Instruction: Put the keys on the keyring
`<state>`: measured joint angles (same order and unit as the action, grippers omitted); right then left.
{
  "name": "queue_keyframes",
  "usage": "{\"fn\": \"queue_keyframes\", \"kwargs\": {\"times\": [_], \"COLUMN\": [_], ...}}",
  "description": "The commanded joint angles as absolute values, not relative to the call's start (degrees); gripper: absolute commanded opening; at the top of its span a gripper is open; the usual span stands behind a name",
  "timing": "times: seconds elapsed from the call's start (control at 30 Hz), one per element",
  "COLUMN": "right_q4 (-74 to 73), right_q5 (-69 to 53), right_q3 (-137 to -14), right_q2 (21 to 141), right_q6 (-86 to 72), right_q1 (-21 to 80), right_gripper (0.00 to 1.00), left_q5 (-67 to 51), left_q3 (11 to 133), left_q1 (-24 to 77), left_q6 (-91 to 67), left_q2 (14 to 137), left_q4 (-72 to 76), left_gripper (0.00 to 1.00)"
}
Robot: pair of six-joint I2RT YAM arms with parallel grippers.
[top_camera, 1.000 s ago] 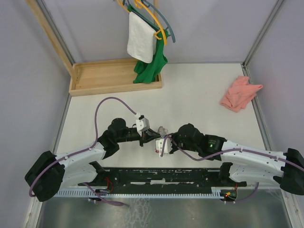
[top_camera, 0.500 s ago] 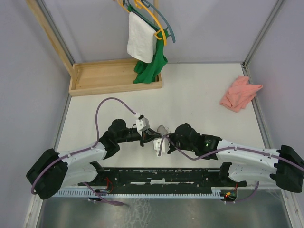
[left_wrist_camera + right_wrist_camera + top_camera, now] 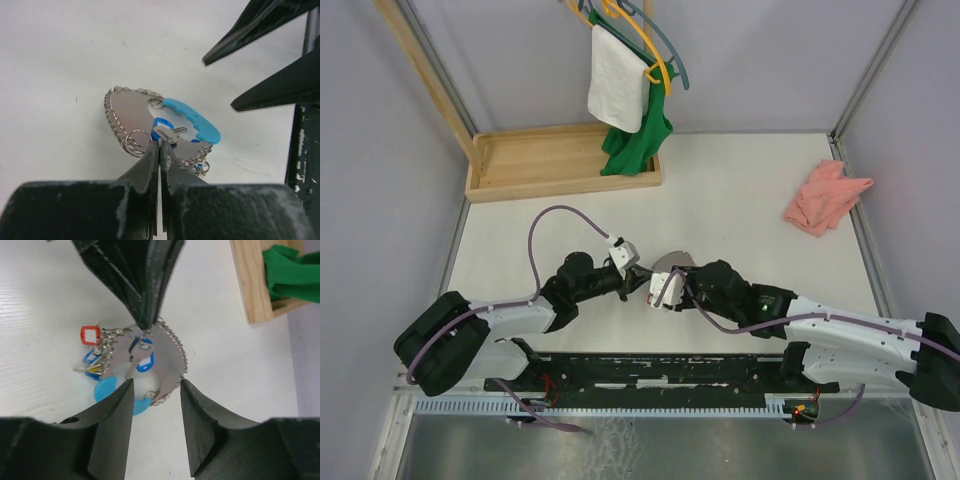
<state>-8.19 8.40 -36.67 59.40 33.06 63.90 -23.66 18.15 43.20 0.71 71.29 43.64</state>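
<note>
Key tag (image 3: 90,335), red: right-wrist and top views

Arms: we count two, left (image 3: 510,320) and right (image 3: 840,325).
Keyring disc: one (image 3: 167,360), centre.
Keys: one red-headed key (image 3: 90,335); the blue-headed keys (image 3: 145,364) overlap, so we cannot count them.
Pink cloth: one (image 3: 825,197), right.
Wooden tray: one (image 3: 560,160), upper left.
White towel: one (image 3: 617,78), top.
Green garment: one (image 3: 638,135).

White table (image 3: 740,200) with wooden tray (image 3: 540,160), pink cloth (image 3: 825,197), keyring (image 3: 132,107)
</note>
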Motion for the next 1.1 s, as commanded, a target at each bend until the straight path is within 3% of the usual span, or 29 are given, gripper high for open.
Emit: {"fn": "queue_keyframes", "kwargs": {"times": [0.0,0.17,0.23,0.27,0.43,0.77,0.93,1.07], "right_q4": [-8.1,-12.3,-15.2,-16.8,-25.1,-41.2,-47.0,-54.6], "right_q5": [21.4,31.2,35.3,37.0,46.3,58.5,60.4,62.8], "right_q3": [-38.3,-38.8,-39.1,-39.3,-40.1,-43.4,-47.1,-50.9], "right_q2": [56.2,53.0,51.9,51.2,46.6,34.9,30.6,27.9], "right_q6": [22.7,9.8,5.1,3.4,-6.0,-24.6,-27.6,-30.7], "right_q1": [64.0,63.8,63.6,63.4,62.6,62.5,62.6,62.6], "right_gripper": [0.54,0.67,0.98,1.00,1.00,1.00,1.00,1.00], "left_q5": [-16.5,-8.3,-5.3,-3.5,5.0,20.6,21.9,21.7], "left_q3": [19.7,20.4,20.5,20.5,19.5,22.2,28.2,33.0], "left_q1": [42.8,42.4,41.9,41.6,40.5,40.1,40.2,40.1], "left_q6": [0.3,-5.3,-8.5,-10.2,-15.9,-23.1,-25.1,-25.3], "left_q2": [76.5,82.4,83.3,83.1,75.9,39.8,23.4,16.7], "left_q4": [52.5,55.6,55.3,54.8,47.6,8.0,-8.7,-19.5], "left_gripper": [0.03,0.03,0.10,0.16,0.49,0.92,1.00,0.99]}}
